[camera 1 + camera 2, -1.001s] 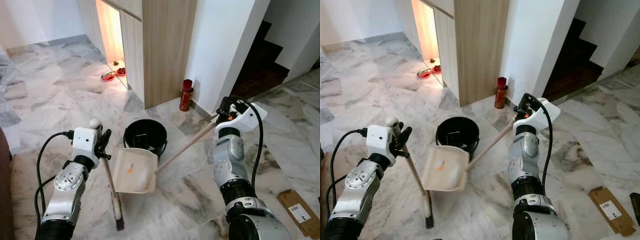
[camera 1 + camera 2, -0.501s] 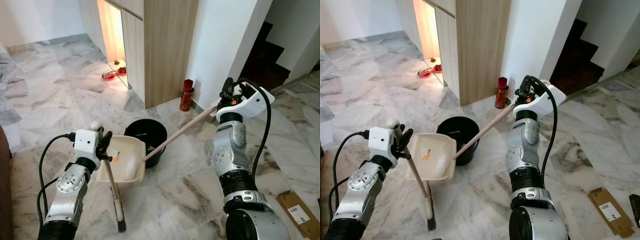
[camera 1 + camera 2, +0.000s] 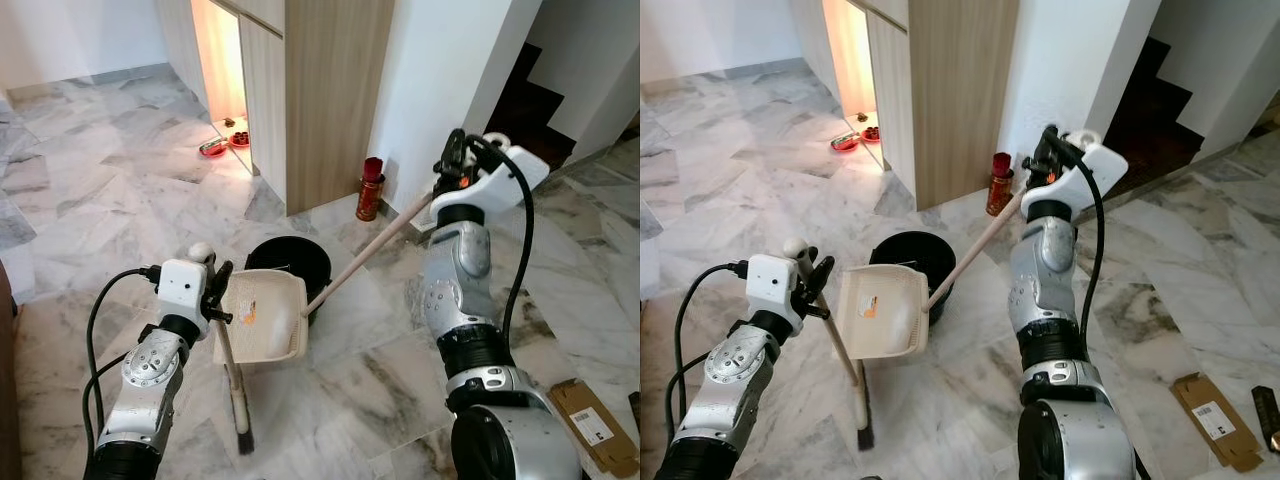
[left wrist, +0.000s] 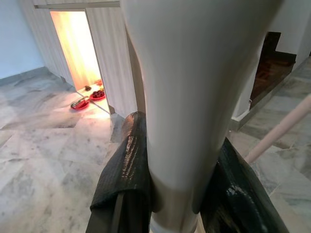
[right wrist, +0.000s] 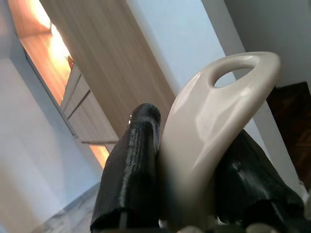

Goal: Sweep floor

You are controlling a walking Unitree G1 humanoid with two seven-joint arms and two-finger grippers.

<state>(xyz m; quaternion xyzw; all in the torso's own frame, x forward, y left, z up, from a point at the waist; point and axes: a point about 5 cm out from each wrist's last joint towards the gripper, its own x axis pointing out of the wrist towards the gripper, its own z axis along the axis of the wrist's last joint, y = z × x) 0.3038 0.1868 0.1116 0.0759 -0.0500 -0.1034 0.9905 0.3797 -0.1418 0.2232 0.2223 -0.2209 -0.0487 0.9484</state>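
Marble floor (image 3: pixel 120 190) spreads around the robot. At left, the left gripper (image 3: pixel 215 291) has its jaws clamped on the upright broom (image 3: pixel 232 380), bristles resting on the floor. Just beside it hangs the cream dustpan (image 3: pixel 266 318), which is still tipped in front of the black bin (image 3: pixel 290 268). At right, the right gripper (image 3: pixel 452 165), raised higher than before, holds the dustpan's long handle (image 3: pixel 365 255).

Cream dustpan (image 3: pixel 264 318) tilted beside upright broom (image 3: pixel 231 375).
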